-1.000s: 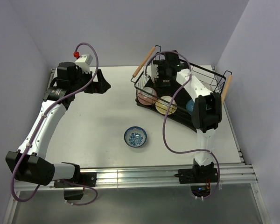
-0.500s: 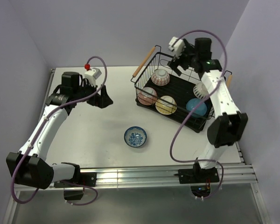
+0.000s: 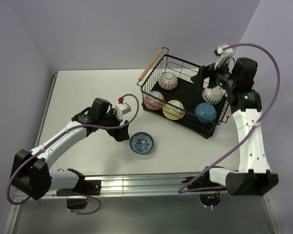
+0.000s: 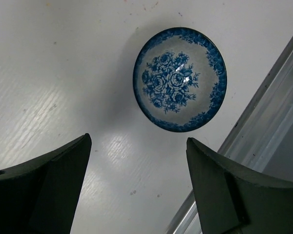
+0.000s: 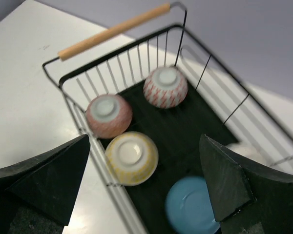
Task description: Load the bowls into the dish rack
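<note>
One floral bowl [image 3: 142, 143] lies upright on the counter [image 3: 97, 92], well apart from the rack [image 3: 188, 95] at its 7 o'clock, so the task is judged nearly done. Five bowls are already stowed on the slatted base, the four seen clearly turned upside down, presumably so that they drain and sit steady. The pink bowl [image 3: 154, 100] and yellow bowl [image 3: 174, 109] are set along the near wall, with the red bowl [image 3: 168, 80] at their 12 o'clock. The blue bowl [image 3: 205, 111] is at 3 o'clock of the yellow one, with the white bowl [image 3: 212, 94] at its 12 o'clock. The left end effector [image 3: 121, 134] is held low just beside the floral bowl at its 9 o'clock, jaws spread with nothing between them, a pose suited to a rim grasp. The right end effector [image 3: 206, 78] is held above the rack's far corner, jaws wide and empty, probably to leave the way in free. The rose pattern inside the floral bowl is shown best by the left wrist view. Foot rings are shown plainly by the right wrist view, where the white bowl is a mere blur. The spacing of both arms is given by the top view alone.
</note>
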Action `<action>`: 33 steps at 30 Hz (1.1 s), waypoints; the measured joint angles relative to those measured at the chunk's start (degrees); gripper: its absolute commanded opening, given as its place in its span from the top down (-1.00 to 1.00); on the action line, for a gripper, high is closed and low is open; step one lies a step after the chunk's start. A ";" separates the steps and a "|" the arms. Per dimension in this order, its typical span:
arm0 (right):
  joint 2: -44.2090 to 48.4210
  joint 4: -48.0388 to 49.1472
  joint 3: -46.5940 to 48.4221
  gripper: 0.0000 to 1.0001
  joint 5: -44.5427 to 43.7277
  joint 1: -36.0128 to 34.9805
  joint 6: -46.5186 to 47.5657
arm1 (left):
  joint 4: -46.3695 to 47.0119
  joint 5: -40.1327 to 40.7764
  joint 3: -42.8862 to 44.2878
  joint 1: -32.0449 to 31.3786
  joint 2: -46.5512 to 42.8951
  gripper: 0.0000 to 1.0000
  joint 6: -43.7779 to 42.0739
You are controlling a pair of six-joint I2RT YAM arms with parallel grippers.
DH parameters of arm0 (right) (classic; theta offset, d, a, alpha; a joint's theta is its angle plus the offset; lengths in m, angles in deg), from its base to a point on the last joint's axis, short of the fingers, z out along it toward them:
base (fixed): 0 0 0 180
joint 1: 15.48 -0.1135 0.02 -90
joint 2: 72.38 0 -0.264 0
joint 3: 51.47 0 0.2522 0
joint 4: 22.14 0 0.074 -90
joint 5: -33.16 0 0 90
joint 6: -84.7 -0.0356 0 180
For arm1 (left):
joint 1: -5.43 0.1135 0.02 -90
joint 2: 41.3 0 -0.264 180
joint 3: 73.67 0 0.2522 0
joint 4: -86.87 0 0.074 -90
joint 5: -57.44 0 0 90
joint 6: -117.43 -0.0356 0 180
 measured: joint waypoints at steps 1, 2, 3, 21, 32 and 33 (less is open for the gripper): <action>2.19 -0.44 -2.40 -1.00 -0.09 0.57 -1.86 | 0.83 0.26 -0.35 -1.03 0.70 -0.64 0.11; 3.82 -0.72 -4.42 -1.00 -0.11 0.96 -3.45 | 1.77 0.35 -0.50 -1.86 1.73 -0.63 0.20; 5.86 -0.72 -6.82 -1.00 -0.11 1.27 -5.22 | 2.71 0.42 -0.50 -2.64 2.95 -0.62 0.37; 18.36 -0.92 -17.49 -1.00 0.02 2.43 -17.86 | 12.59 2.80 -0.44 -10.80 20.63 0.26 5.05; 18.27 -2.10 -18.34 -1.00 0.46 2.64 -19.39 | 13.14 3.74 0.11 -11.72 20.81 0.99 8.11; 18.25 -1.97 -18.34 -1.00 0.59 2.64 -19.85 | 12.94 3.74 0.15 -11.72 20.57 0.99 8.61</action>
